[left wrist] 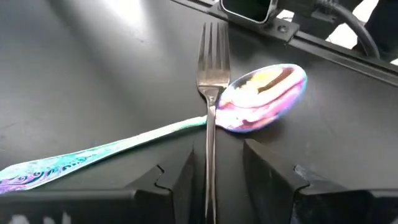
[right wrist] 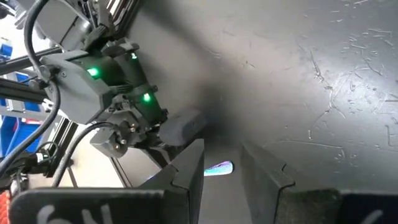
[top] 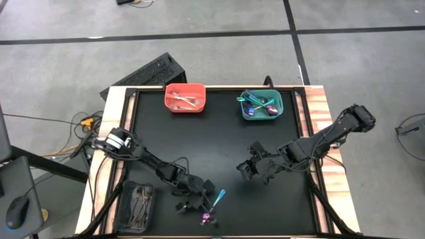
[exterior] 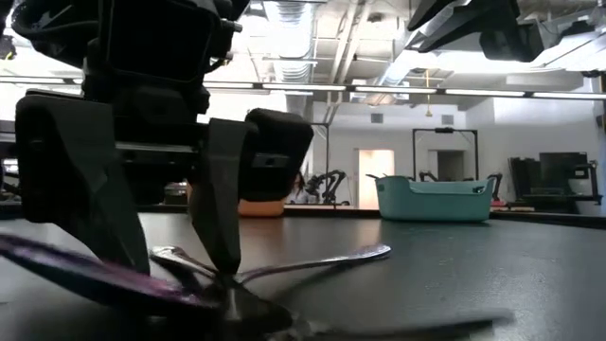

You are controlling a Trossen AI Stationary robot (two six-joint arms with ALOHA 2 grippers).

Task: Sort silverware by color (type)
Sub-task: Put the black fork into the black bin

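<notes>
Black bench (top: 219, 143): left gripper (left wrist: 214, 180) at 6 o'clock edge, fingers narrowly straddling silver fork (left wrist: 210, 93) crossing rainbow spoon (left wrist: 261, 99). Right gripper (top: 247, 169) hovers center-right, fingers apart, empty.

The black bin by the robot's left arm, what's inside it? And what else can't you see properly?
- Black bin, high view: silver pieces inside, too small to tell forks from spoons.
- Silver fork, left wrist view: its handle end is cut off by the picture's bottom edge.
- Teal bin, low view: its wall hides the contents.
- Right gripper waits mid-table.
</notes>
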